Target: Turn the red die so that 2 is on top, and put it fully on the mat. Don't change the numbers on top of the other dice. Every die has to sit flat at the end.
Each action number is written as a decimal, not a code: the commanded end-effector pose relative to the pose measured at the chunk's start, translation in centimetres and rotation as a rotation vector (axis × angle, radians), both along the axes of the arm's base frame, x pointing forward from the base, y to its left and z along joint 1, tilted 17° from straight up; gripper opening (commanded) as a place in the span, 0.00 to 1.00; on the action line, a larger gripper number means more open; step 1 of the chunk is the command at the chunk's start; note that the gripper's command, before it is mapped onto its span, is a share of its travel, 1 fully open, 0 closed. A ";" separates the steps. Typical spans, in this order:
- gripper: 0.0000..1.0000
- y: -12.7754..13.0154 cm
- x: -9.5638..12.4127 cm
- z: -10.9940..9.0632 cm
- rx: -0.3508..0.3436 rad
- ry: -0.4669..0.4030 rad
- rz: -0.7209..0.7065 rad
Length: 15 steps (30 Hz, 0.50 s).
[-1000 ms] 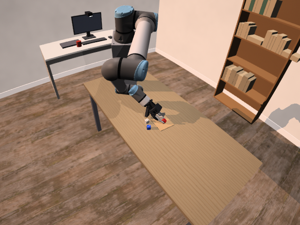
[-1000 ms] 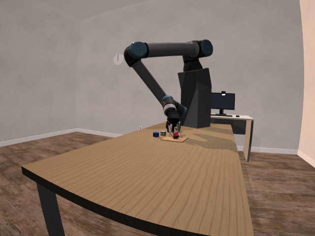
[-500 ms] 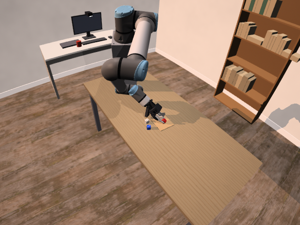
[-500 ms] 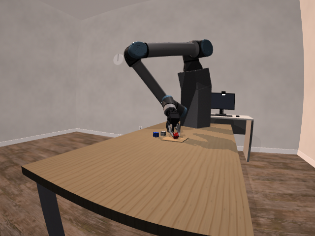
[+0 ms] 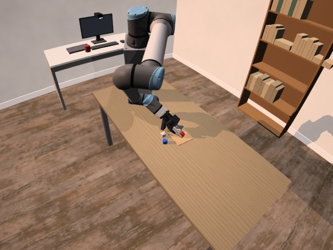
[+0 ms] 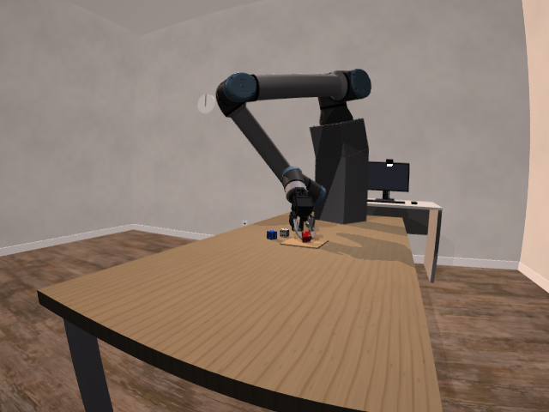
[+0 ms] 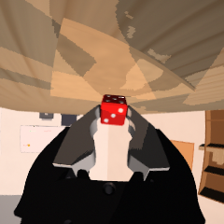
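My gripper [image 5: 180, 134] [image 7: 113, 105] reaches down at a slant over the mat [image 5: 182, 141] [image 6: 293, 243] [image 7: 117, 56], a thin tan sheet. It is shut on the red die [image 5: 182, 134] [image 6: 306, 236] [image 7: 113, 115], held at the fingertips. The die looks tilted, at or just above the mat; contact is not clear. In the wrist view its face toward the palm shows 3, and a darker face with several pips points tableward. Its upward face is too small to read. A white die [image 5: 163, 134] [image 6: 284, 233] and a blue die [image 5: 165, 141] [image 6: 271, 234] sit beside the mat.
The wooden table [image 5: 215, 174] [image 6: 266, 310] carries the dice and mat. The white and blue dice stand close together near the gripper, left of the mat in the top and exterior views. A desk [image 5: 61, 58] with a monitor [image 5: 97, 25] and a bookshelf [image 5: 282, 77] stand away from the table.
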<state>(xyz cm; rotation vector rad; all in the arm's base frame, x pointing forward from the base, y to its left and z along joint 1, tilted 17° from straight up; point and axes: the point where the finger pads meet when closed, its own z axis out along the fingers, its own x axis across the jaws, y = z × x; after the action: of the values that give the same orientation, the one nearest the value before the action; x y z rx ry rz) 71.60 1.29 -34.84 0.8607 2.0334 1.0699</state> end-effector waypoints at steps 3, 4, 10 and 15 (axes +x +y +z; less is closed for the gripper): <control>0.24 0.0 0.0 0.0 0.000 0.000 0.000; 0.24 0.0 0.0 0.0 0.000 0.000 0.000; 0.28 0.0 0.0 0.0 0.000 0.000 0.000; 0.28 0.0 0.0 0.0 0.000 0.000 0.000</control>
<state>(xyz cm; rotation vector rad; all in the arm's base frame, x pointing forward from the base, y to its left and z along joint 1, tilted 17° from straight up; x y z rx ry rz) 71.60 1.28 -34.84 0.8607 2.0334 1.0698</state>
